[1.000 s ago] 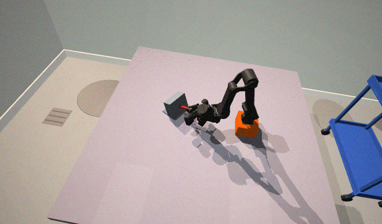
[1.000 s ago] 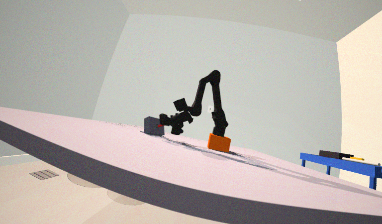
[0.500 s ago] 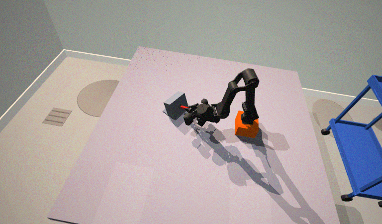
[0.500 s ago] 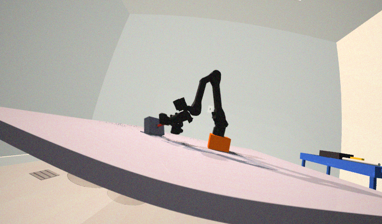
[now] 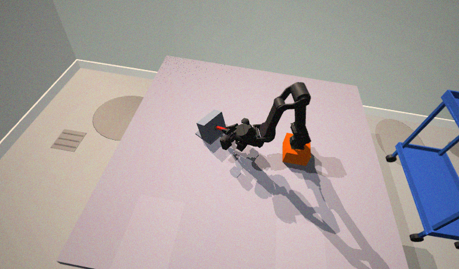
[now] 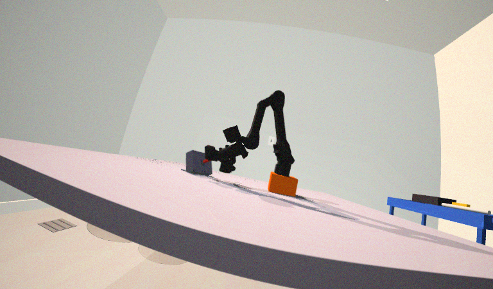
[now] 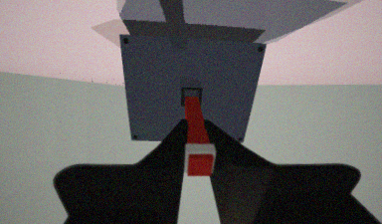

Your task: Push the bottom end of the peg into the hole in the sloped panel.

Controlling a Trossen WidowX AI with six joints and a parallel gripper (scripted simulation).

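My gripper [image 5: 227, 130] [image 7: 194, 124] is shut on the red square peg [image 5: 220, 127] [image 6: 206, 160] [image 7: 195, 115]. The peg's near end, with a pale band around it, faces the wrist camera. Its far end points at the grey panel block [image 5: 210, 131] [image 6: 193, 162] [image 7: 151, 90]. In the wrist view the far end overlaps the lower part of the square hole [image 7: 192, 92], and the hole's upper part shows above it. The sides of peg and hole look roughly parallel. Whether the tip is just inside the hole or just in front of it cannot be told.
The panel block stands on the pink table [image 5: 152, 171] [image 6: 108, 183]. The arm's orange base [image 5: 296, 152] [image 6: 282, 183] is to the right of the block in the top and exterior views. A blue cart [image 5: 436, 185] [image 6: 447, 211] stands beyond the table's right side.
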